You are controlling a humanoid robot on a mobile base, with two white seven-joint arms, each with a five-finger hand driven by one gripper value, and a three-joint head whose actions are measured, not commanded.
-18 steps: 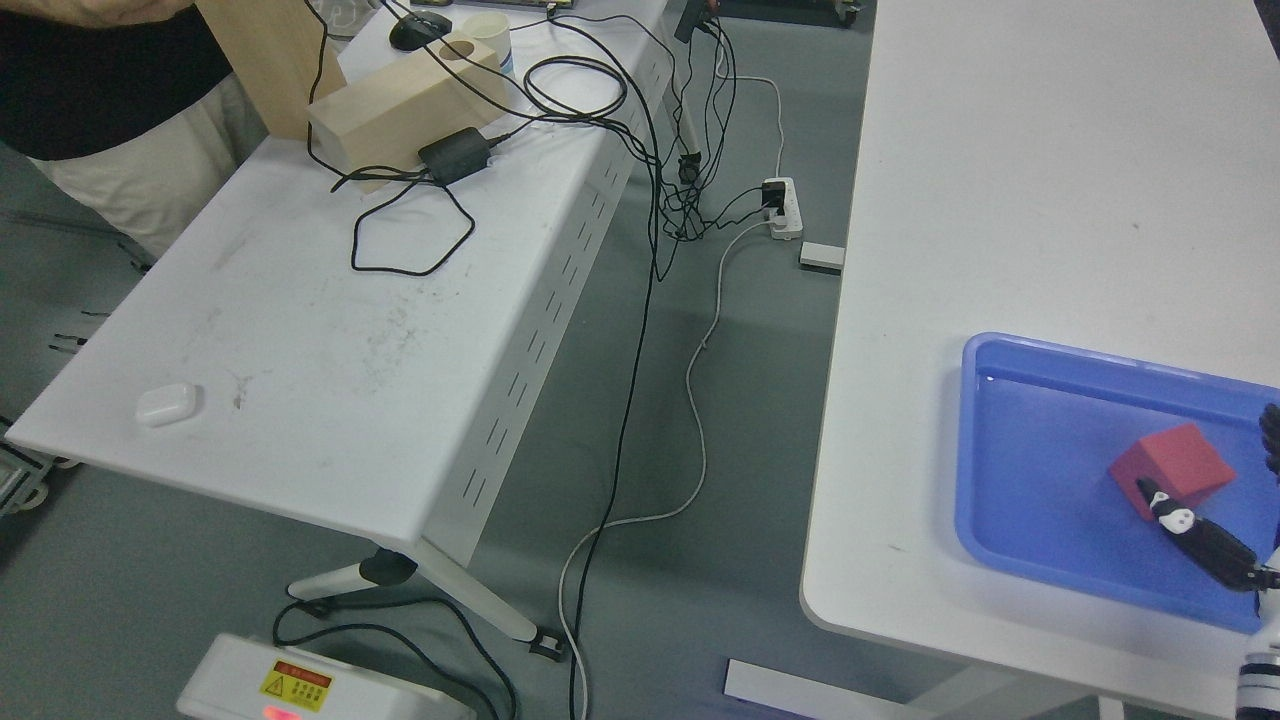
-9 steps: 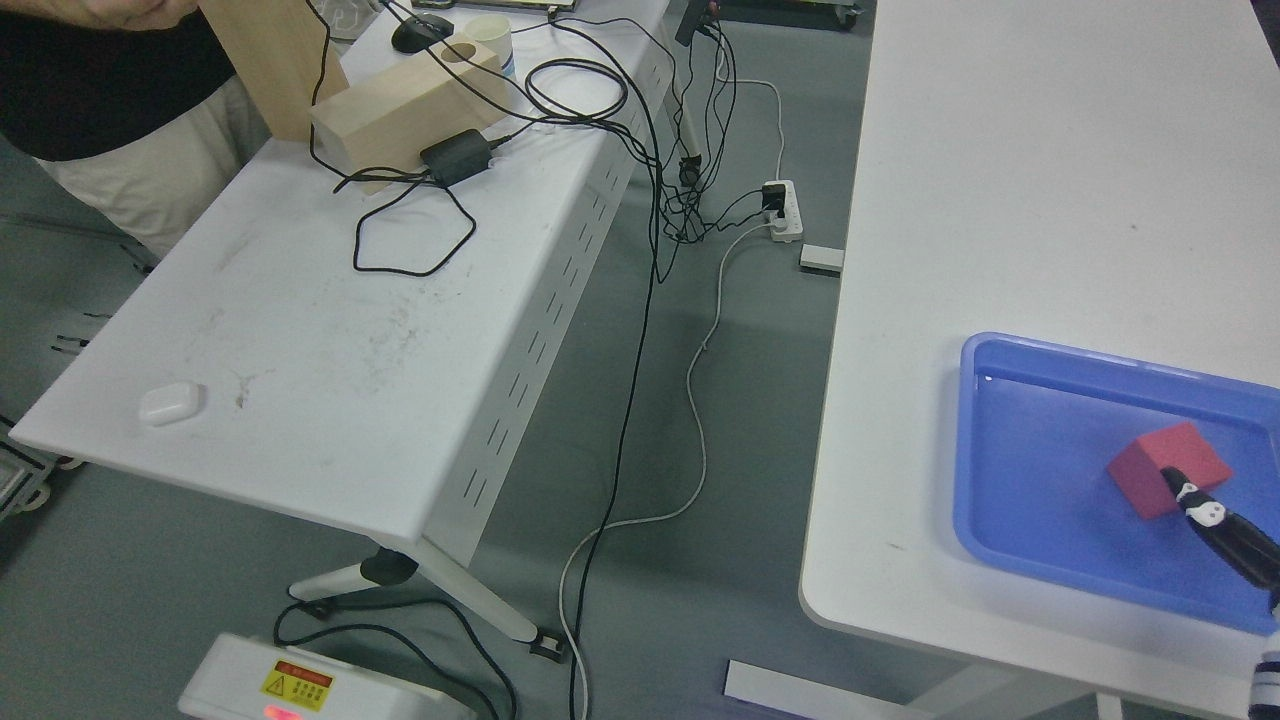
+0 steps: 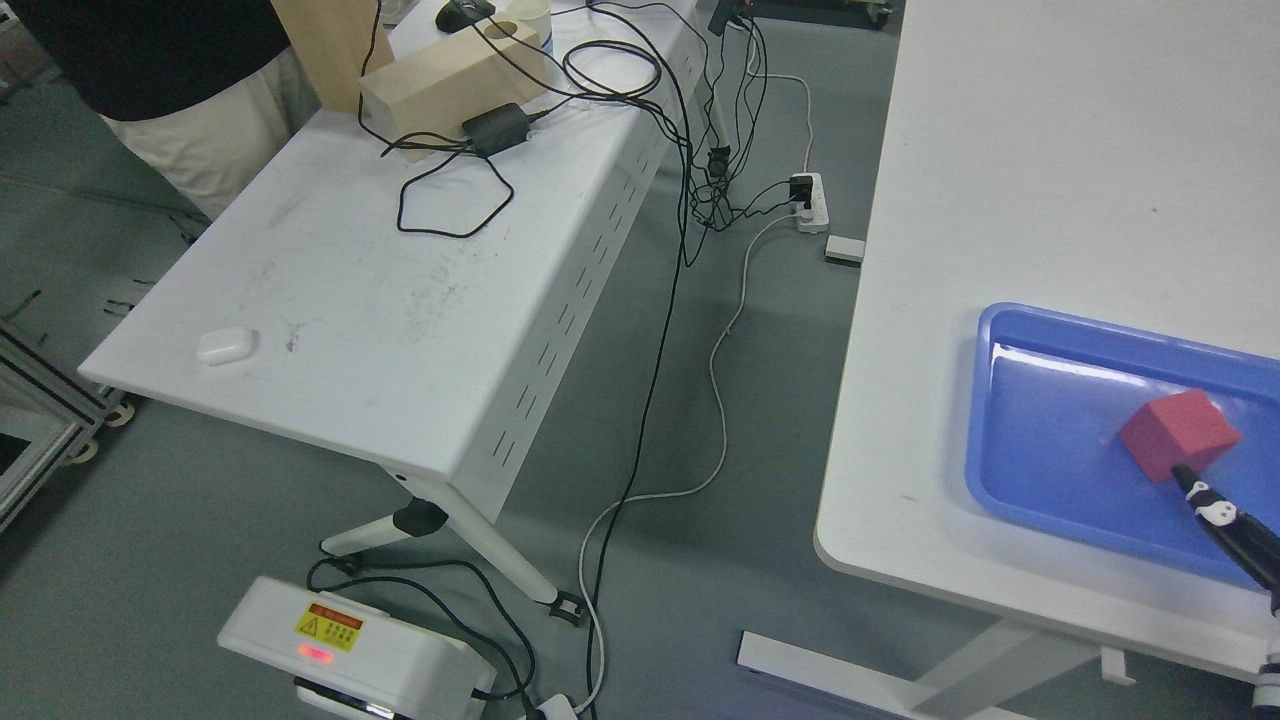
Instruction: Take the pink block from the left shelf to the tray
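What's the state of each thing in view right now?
Pink block: in the tray, tilted, a fingertip touching its lower edge.
Blue tray: on the right table, holds only the block.
Right hand: one finger shows, rest off frame; grasp unclear.
Power strip: on the floor, plugs inserted.
White earbud case: closed, on the left table.

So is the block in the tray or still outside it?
In. The pink block rests on the floor of the blue tray, inside its rim; a finger of the right hand touches its lower edge.
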